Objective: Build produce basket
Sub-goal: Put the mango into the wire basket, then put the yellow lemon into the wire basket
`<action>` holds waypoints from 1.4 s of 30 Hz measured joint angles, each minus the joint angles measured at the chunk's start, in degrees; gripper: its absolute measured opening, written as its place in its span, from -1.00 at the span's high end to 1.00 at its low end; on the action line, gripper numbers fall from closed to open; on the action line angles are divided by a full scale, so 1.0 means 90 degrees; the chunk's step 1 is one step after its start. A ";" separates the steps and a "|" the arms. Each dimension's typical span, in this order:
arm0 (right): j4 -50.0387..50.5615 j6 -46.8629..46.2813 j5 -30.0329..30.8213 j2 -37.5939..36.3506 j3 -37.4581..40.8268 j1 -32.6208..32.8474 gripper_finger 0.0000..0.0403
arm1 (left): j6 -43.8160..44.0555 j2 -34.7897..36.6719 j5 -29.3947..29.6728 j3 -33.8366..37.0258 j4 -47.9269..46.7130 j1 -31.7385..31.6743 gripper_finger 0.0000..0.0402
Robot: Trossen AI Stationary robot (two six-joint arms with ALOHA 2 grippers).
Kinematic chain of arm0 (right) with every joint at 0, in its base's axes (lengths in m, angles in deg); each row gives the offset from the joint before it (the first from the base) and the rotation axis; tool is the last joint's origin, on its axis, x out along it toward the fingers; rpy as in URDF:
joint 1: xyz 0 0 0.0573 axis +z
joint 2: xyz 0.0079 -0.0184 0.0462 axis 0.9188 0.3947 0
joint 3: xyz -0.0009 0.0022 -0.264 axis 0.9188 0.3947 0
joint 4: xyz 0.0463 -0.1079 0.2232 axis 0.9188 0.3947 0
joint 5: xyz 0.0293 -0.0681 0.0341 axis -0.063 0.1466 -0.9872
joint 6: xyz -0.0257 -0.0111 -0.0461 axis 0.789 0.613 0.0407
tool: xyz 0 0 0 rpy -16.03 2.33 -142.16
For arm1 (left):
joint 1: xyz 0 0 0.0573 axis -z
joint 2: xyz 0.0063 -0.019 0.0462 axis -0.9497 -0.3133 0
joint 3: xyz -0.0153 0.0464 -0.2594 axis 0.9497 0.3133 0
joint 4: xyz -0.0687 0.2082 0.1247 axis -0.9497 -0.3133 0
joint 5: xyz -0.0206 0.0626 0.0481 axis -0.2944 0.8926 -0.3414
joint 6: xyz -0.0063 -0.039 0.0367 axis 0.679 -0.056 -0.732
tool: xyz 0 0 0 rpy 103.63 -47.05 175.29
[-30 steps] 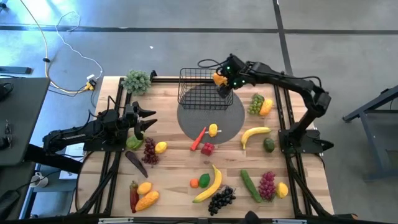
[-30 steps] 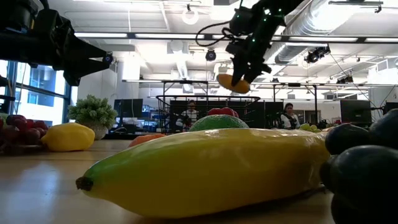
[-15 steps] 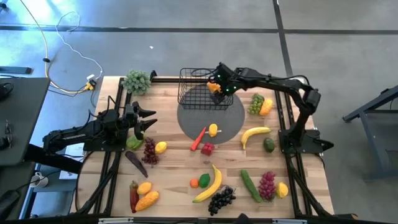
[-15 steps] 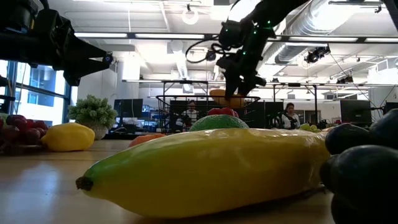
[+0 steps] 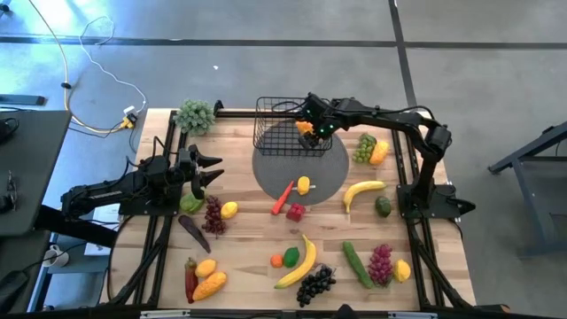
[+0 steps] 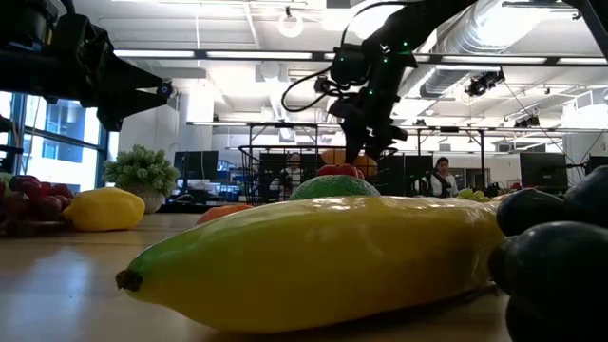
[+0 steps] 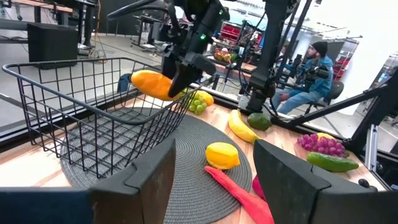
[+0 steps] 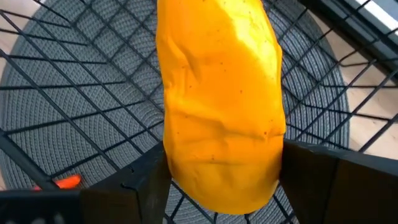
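Change since half a second ago: I see the right pincer [image 5: 307,128] lower, inside the basket [image 5: 285,124] rim; one second ago it hung above the basket.
Near, low view: a smooth glossy yellow banana [image 6: 313,261] fills the foreground, dark grapes [image 6: 556,261] at the right. The high view shows both at the table [image 5: 248,257] front edge.
Near, high view only: a carrot [image 5: 282,197] and a lemon [image 5: 304,184] lie on the grey round woven mat [image 5: 332,173].
Left pincer [image 5: 211,170]: I read it as half open, empty, over the table's left side, well apart from the basket.
Right pincer state: clamped on a yellow-orange fruit [image 8: 221,102].
Right wrist view only: the fruit's skin is dimpled and speckled, with black wire grid and ribbed mat behind it.
Left wrist view only: the fruit [image 7: 155,84] hangs inside the basket's far right corner, above the mesh floor.
Basket position: on the mat's far edge, open grid, rectangular.
Far: a leafy bunch [image 5: 195,115] at the table's back left.
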 joint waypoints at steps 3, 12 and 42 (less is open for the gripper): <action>0.0091 -0.0222 -0.0013 0.0000 0.0000 0.0000 -0.14 | 0.0027 0.0000 0.0000 -0.0001 0.0000 0.0001 -0.03; 0.0445 -0.0622 -0.0032 -0.0002 0.0000 0.0000 -0.14 | 0.1225 0.0000 0.0000 0.0001 0.0000 -0.0001 -0.03; 0.0341 -0.1048 -0.0314 -0.0002 0.0000 -0.0058 -0.47 | 0.2060 0.0000 -0.0002 -0.0001 0.0109 -0.0001 -0.03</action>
